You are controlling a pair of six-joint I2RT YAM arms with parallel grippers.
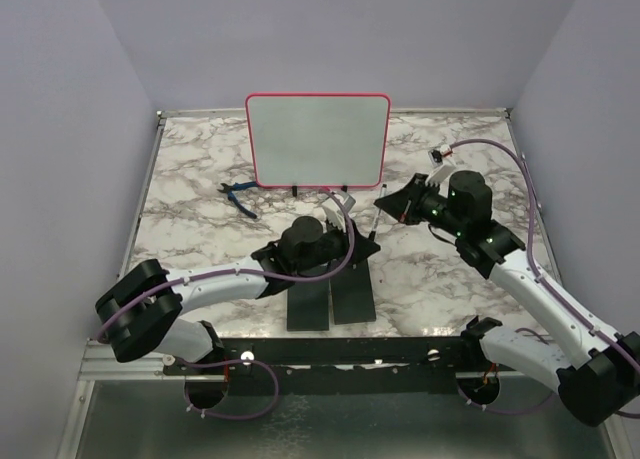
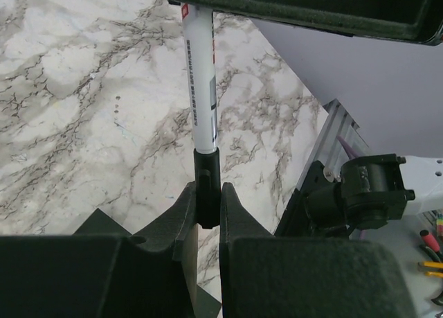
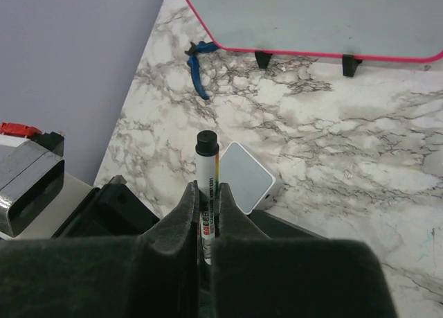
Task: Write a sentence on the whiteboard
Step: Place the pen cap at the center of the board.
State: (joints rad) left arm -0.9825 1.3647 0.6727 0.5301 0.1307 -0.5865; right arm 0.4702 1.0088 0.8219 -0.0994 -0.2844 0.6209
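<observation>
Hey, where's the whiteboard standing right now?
In the top view the whiteboard stands on its feet in the far half of the marble table, about centred, with a small blue tool lying just left of its feet.

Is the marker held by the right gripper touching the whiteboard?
Apart. In the right wrist view the marker, clamped in the right gripper, ends over the bare marble table, and the whiteboard stands well beyond that end.

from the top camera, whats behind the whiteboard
Beside the whiteboard, the marble table runs back to the wall. The strip directly behind the board is covered, so anything there is hidden.
</observation>
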